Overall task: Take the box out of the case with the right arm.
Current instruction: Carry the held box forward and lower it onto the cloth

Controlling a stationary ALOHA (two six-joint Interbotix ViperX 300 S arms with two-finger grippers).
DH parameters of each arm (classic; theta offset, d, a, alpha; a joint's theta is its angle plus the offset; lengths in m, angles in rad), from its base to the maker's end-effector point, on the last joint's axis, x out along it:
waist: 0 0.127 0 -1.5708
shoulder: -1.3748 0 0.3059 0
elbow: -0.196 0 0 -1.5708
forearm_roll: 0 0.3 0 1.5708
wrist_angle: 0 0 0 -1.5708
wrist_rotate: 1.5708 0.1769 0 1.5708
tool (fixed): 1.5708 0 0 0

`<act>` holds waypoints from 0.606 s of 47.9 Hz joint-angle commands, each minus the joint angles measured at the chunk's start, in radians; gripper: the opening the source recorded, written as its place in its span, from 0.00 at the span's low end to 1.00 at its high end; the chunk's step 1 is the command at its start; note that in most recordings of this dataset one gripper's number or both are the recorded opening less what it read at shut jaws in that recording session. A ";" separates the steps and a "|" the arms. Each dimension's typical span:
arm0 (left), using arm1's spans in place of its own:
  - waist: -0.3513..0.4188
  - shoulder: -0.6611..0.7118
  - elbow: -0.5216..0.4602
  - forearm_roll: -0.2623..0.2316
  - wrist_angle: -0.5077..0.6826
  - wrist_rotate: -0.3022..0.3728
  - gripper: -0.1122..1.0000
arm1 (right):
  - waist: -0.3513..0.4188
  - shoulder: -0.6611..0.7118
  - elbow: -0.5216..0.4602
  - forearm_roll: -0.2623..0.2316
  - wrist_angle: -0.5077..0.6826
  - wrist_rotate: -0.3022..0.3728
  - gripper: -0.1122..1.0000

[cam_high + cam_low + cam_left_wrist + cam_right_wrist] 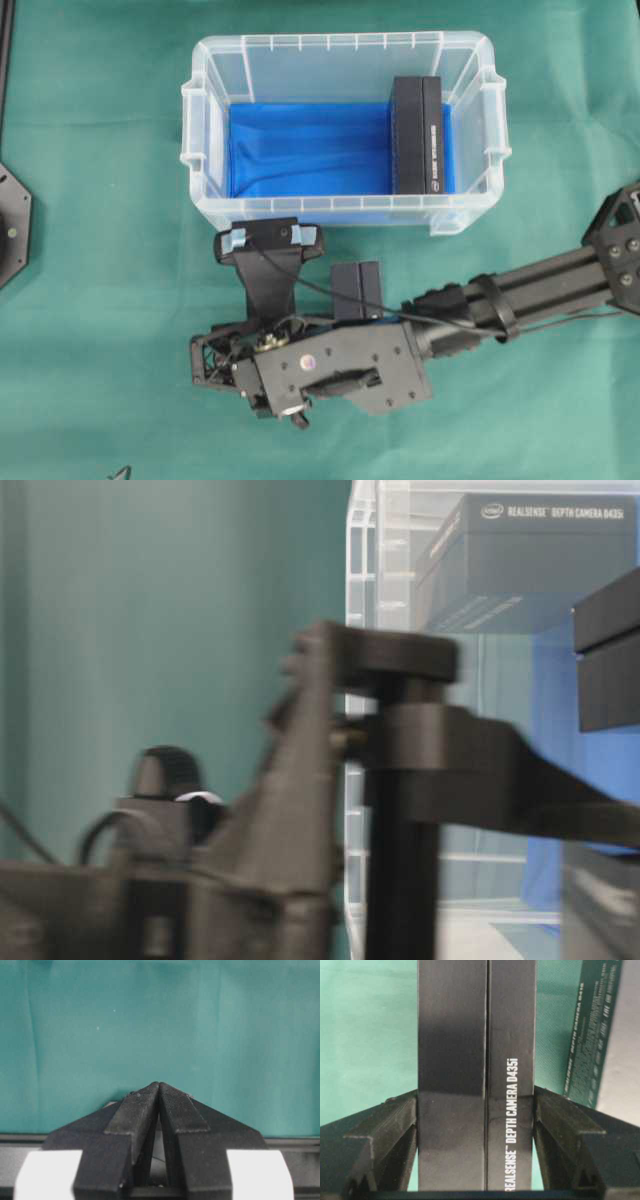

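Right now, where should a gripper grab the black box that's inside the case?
Probably its long side faces, mid-length, from straight above. The box stands on edge near the right end of the case, narrow top face up, walls blocking any sideways approach.

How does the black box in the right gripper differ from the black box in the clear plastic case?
The black box held by the right gripper is outside the clear blue-bottomed case, over the green cloth; the other black box sits inside it, at its right end. The held box is clamped between fingers; the cased box is untouched. Both are dark boxes printed with RealSense depth camera lettering.
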 commanded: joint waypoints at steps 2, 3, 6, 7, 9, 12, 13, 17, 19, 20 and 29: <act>-0.003 0.005 -0.025 0.003 -0.006 0.000 0.12 | 0.000 -0.035 0.000 0.005 -0.009 0.002 0.71; -0.003 0.005 -0.025 0.002 -0.006 0.000 0.12 | 0.000 -0.037 0.002 0.005 -0.005 0.002 0.71; -0.002 0.005 -0.025 0.003 -0.006 0.000 0.12 | -0.002 -0.037 0.002 0.005 0.005 0.000 0.71; -0.003 0.005 -0.025 0.002 -0.006 0.000 0.12 | 0.000 -0.037 0.003 0.006 0.006 0.000 0.71; -0.003 0.005 -0.025 0.002 -0.006 0.000 0.12 | 0.000 -0.037 0.003 0.006 0.006 -0.003 0.71; -0.003 0.005 -0.025 0.003 -0.006 0.000 0.12 | -0.002 -0.037 0.003 0.008 0.002 -0.006 0.71; -0.003 0.005 -0.025 0.002 -0.006 0.000 0.12 | -0.002 -0.037 0.003 0.008 -0.002 -0.008 0.71; -0.002 0.005 -0.025 0.002 -0.006 0.002 0.12 | -0.003 -0.037 0.003 0.008 -0.025 -0.009 0.71; -0.003 0.005 -0.025 0.003 -0.006 0.002 0.12 | -0.003 -0.037 0.006 0.009 -0.034 -0.009 0.71; -0.003 0.005 -0.025 0.003 -0.006 0.003 0.12 | -0.003 -0.037 0.008 0.011 -0.037 -0.009 0.71; -0.003 0.005 -0.025 0.002 -0.006 0.005 0.12 | -0.003 -0.046 0.029 0.035 -0.046 -0.005 0.71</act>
